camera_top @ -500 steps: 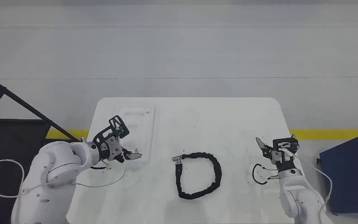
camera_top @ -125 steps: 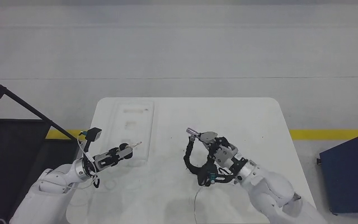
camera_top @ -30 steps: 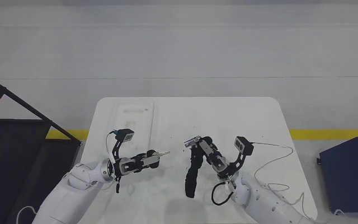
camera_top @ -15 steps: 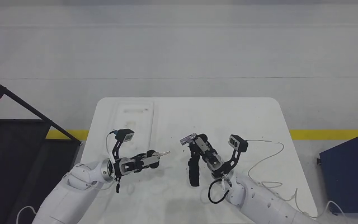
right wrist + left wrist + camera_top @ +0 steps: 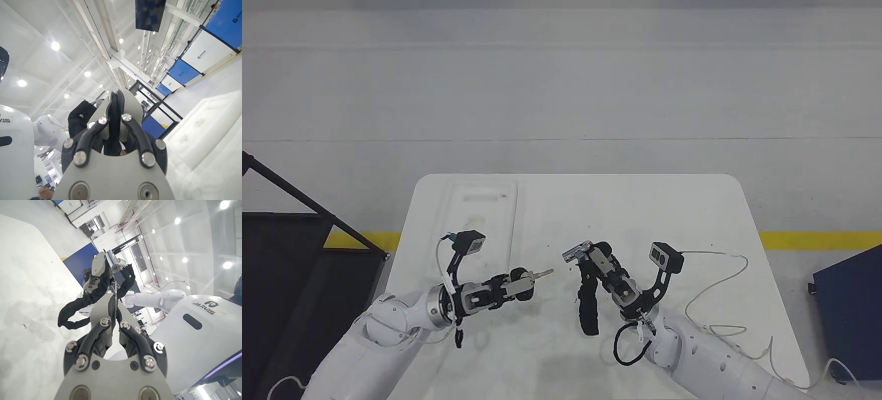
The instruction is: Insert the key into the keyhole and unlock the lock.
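My left gripper is shut on a small metal key, whose blade points toward the lock. The lock is a silver cylinder on a black fabric-covered chain, lifted above the white table. Its round keyhole face is turned toward the key, a short gap away. My right gripper is shut on the chain lock just behind the cylinder, and the black loop hangs down from it.
A white foam tray lies at the table's back left. Cables trail over the table near the right arm.
The left gripper has carried the key to the right, closer to the lock. The right gripper now holds the lock still and the chain loop hangs beneath it.
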### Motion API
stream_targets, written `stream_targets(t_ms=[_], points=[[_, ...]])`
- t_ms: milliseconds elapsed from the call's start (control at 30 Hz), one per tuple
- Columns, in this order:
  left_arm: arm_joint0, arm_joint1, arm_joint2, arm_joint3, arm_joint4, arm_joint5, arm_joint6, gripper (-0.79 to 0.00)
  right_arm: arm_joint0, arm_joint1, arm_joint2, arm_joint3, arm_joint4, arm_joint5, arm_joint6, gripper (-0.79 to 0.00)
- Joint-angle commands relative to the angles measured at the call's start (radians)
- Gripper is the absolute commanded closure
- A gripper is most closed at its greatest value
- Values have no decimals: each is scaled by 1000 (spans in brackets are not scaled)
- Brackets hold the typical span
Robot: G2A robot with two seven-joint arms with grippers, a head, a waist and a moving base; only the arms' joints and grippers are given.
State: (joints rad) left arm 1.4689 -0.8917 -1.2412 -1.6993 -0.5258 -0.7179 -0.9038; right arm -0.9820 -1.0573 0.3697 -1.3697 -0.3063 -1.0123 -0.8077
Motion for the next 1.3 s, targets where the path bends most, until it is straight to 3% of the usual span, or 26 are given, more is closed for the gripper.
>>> stream_targets(t_ms=[0, 633, 1267], points=[[10, 1, -11, -16, 1, 8, 10, 0, 0, 0, 0, 0, 0, 0, 0, 0], [16, -6, -29, -83, 103, 118, 63, 0, 0, 0, 0, 0, 0, 0, 0, 0], [24, -12, -51, -120, 123, 155, 77, 0, 0, 0, 0, 0, 0, 0, 0, 0]])
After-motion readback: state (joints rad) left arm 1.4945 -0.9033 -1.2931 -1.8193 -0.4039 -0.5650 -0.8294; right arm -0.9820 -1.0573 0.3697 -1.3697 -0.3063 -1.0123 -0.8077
